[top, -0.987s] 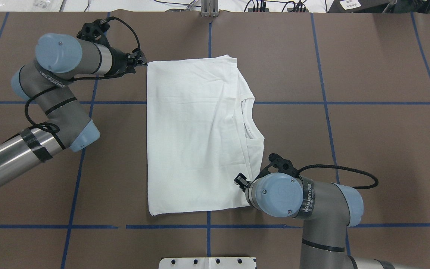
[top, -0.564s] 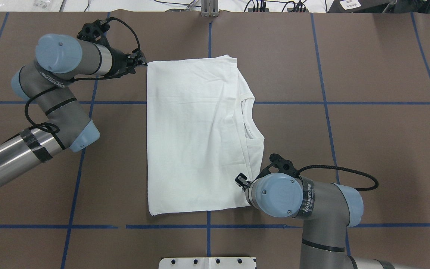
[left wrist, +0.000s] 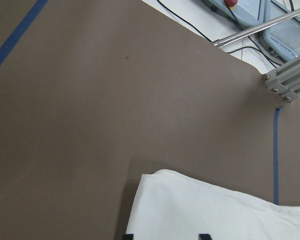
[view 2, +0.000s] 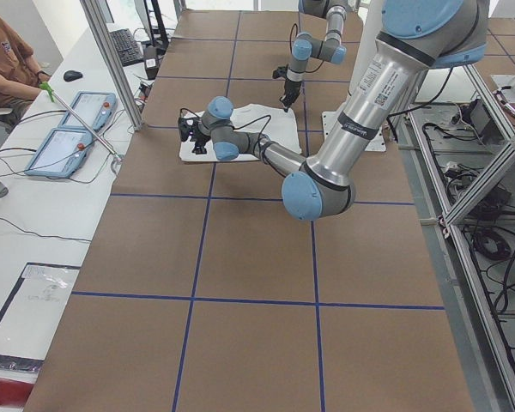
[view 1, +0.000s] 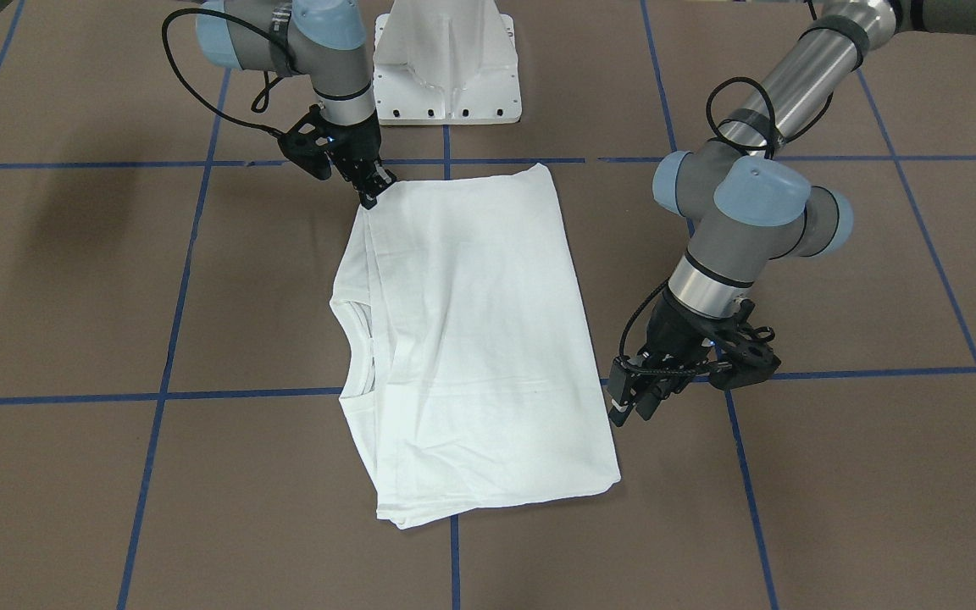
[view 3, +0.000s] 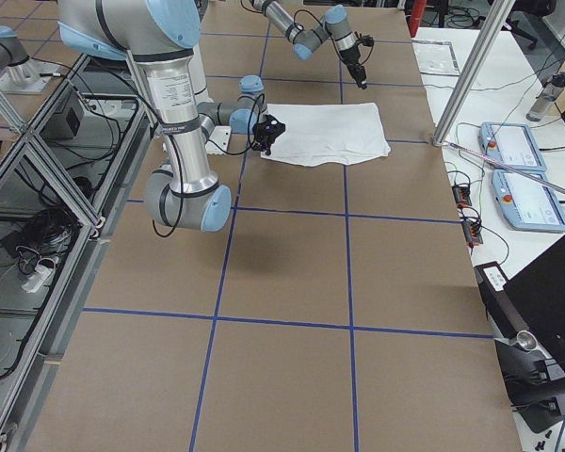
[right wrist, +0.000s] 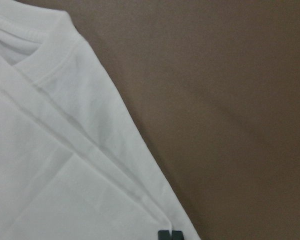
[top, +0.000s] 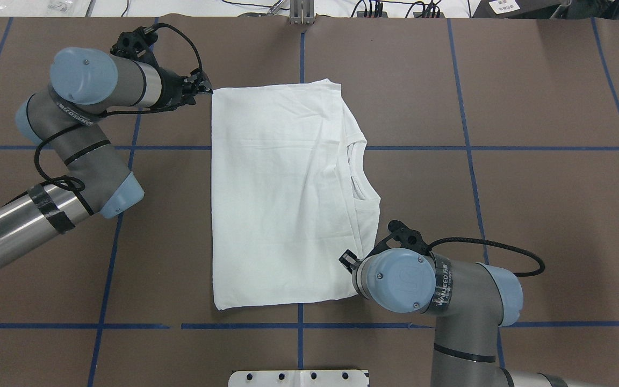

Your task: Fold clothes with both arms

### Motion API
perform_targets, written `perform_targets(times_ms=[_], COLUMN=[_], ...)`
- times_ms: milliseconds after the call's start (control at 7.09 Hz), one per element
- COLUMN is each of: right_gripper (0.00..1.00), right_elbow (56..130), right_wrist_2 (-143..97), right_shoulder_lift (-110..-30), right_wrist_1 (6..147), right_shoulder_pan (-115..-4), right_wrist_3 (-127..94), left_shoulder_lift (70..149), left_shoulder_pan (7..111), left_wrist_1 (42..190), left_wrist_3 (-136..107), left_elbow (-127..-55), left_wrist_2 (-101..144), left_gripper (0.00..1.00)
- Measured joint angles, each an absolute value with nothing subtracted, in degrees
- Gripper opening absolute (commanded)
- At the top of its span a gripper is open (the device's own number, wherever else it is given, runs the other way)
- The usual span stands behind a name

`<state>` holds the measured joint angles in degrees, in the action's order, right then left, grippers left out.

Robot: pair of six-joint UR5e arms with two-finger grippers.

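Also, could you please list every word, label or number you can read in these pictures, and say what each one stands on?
"WANJEED": on the wrist band of the right arm.
Band lettering on the left arm: probably the same word, too small to confirm.
White label beyond the table: unreadable.
T-shirt: no print shows.

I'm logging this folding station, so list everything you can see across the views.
T-shirt: one, white, folded flat mid-table.
Table: one, brown, under everything.
Tape lines: several, blue, gridding the table.
Pedestal base: one, white, robot's side.
Pendants: two, grey-blue, side bench.
Operator: one, brown shirt, at that bench.
Left arm: one, silver-grey; left end effector open at the far corner.
Right arm: one, silver-grey; right end effector shut on the near corner.
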<state>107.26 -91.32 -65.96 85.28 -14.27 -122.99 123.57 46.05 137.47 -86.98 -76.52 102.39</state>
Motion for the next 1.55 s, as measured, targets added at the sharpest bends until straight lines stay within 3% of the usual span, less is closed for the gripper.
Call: perform_targets(times_ms=[846, 1269, 1410, 1551], right_gripper=[0.0, 0.0, 0.06, 0.4], right_elbow=[109.3, 110.4, 111.0, 111.2], right_wrist_2=[-91.3, -91.1, -91.1, -91.1], right_shoulder_lift=[-66.7, -66.9, -67.0, -67.0], right_wrist_1=[85.5, 87.6, 88.8, 89.3], right_shoulder_pan=[-14.7, -14.3, -13.6, -12.6], right_wrist_3=[-123.3, -123.6, -123.6, -123.6], left_shoulder_lift=[123.4, 119.6, 117.1, 114.3], left_shoulder_pan=[46.0, 44.7, 42.6, 40.4], left_wrist_1=[137.4, 137.3, 137.3, 137.4], left_wrist_3=[-87.8, -92.8, -96.8, -99.6], left_elbow=[-77.9, -84.4, -88.2, -91.9], left_wrist_2=[102.4, 102.8, 103.2, 103.0], left_gripper=[0.54, 0.56, 0.57, 0.57])
